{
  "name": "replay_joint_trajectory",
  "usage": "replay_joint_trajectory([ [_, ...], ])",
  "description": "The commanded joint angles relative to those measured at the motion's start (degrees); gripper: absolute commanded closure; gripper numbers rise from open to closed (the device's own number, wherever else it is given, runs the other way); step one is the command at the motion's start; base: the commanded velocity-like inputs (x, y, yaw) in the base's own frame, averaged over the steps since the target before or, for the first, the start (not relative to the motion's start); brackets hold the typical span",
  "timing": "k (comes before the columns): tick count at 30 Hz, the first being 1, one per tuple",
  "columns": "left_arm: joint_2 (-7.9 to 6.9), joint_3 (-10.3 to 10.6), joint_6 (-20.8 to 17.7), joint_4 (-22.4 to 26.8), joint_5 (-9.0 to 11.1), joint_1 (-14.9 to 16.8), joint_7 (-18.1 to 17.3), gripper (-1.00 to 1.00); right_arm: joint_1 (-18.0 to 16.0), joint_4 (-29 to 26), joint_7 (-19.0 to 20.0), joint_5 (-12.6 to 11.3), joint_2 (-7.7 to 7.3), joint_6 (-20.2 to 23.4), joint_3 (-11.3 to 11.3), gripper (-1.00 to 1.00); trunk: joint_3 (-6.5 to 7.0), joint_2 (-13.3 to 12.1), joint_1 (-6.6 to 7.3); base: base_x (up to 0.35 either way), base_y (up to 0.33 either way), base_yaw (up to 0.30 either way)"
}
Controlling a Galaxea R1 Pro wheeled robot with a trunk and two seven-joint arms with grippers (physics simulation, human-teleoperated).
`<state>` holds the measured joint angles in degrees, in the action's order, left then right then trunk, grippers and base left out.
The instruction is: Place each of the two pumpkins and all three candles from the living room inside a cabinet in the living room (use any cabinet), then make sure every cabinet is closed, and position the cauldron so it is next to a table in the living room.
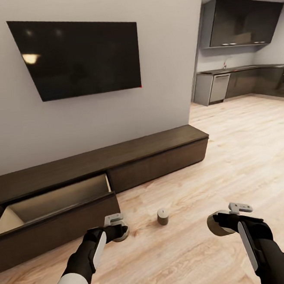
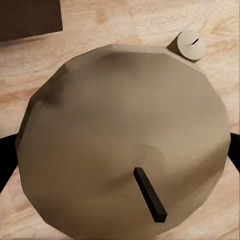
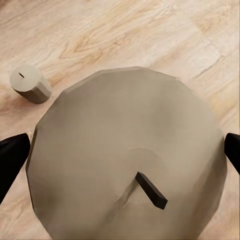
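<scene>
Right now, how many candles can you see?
3: one held in the left end effector, one held in the right end effector, and one standing on the wood floor between them.

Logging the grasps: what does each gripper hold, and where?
Each holds a candle by its sides: left gripper one candle, right gripper another candle.

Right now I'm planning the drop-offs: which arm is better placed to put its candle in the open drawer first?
Left, probably. The left gripper holds a candle just in front of the open drawer; the right gripper is farther away.
</scene>
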<state>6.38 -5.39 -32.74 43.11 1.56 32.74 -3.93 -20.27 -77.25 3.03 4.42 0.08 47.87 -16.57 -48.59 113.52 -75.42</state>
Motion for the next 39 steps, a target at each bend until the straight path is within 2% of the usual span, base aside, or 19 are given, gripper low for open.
replay_joint_trajectory([
  [1, 0.09, -0.29, -0.44, 0.35, 0.15, 0.04, -0.20, 1.00, -0.03, -0.10, 0.31, 0.41, 0.01, 0.30, -0.02, 1.00, -0.10, 0.03, 0.01, 0.000, 0.239, 0.244],
  [23, 0.07, -0.33, -0.66, 1.09, 0.20, 0.04, -0.20, 1.00, -0.03, -0.10, 0.37, 0.40, 0.01, 0.28, -0.06, 1.00, -1.19, 0.03, 0.01, 0.000, 0.279, 0.239],
  [29, 0.04, -0.33, -0.66, 1.10, 0.20, 0.04, -0.20, 1.00, 0.33, -0.09, 0.70, 0.34, 0.01, -0.19, -0.12, 1.00, -1.26, 0.03, 0.01, 0.000, 0.284, 0.056],
  [34, 0.03, -0.33, -0.66, 1.10, 0.20, 0.04, -0.20, 1.00, 0.91, -0.09, 0.79, 0.47, 0.01, -0.33, 1.48, 1.00, -1.27, 0.03, 0.01, 0.000, 0.284, 0.006],
  [39, 0.03, -0.33, -0.66, 1.10, 0.20, 0.04, -0.20, 1.00, 1.00, -0.09, 0.56, 0.48, 0.01, -0.39, 1.92, 1.00, -1.27, 0.03, 0.01, 0.000, 0.279, 0.001],
])
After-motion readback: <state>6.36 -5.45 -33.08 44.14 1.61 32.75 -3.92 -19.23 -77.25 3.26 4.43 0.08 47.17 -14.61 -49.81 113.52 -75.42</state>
